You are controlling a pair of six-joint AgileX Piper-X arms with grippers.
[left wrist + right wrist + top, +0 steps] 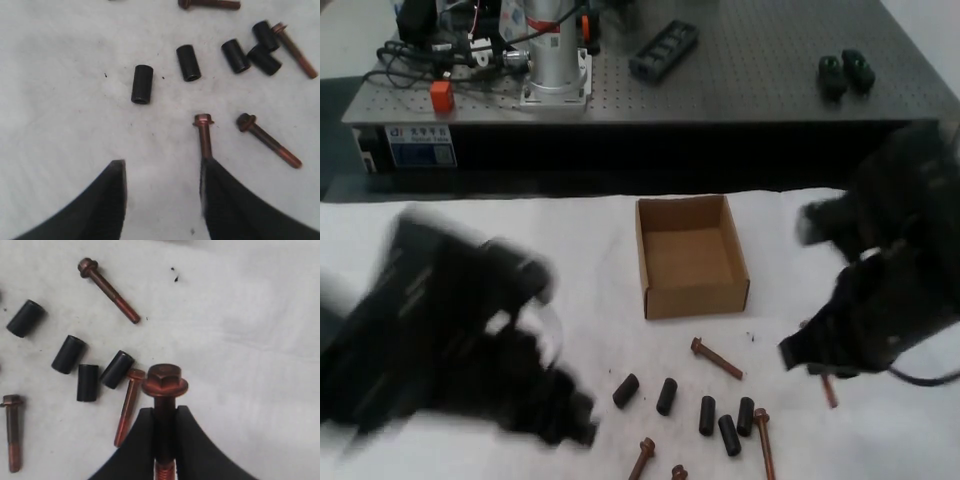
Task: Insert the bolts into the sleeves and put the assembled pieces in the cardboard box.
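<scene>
Copper bolt (164,386) sat gripped in the right claw (164,410), tip cut off. Left claw (162,167) gaped wide, one finger covering the end of another bolt (203,136).

From above, we see the left arm (440,330) at eight o'clock and the right arm (890,290) at three o'clock as dark blurs. A bolt (678,471) at six o'clock is cut off. The right gripper (164,412) hides part of the shank of the held bolt (164,386).

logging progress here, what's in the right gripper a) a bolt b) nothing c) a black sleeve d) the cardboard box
A: the right wrist view shows the right gripper shut on a bolt, its flanged head sticking out in front.
</scene>
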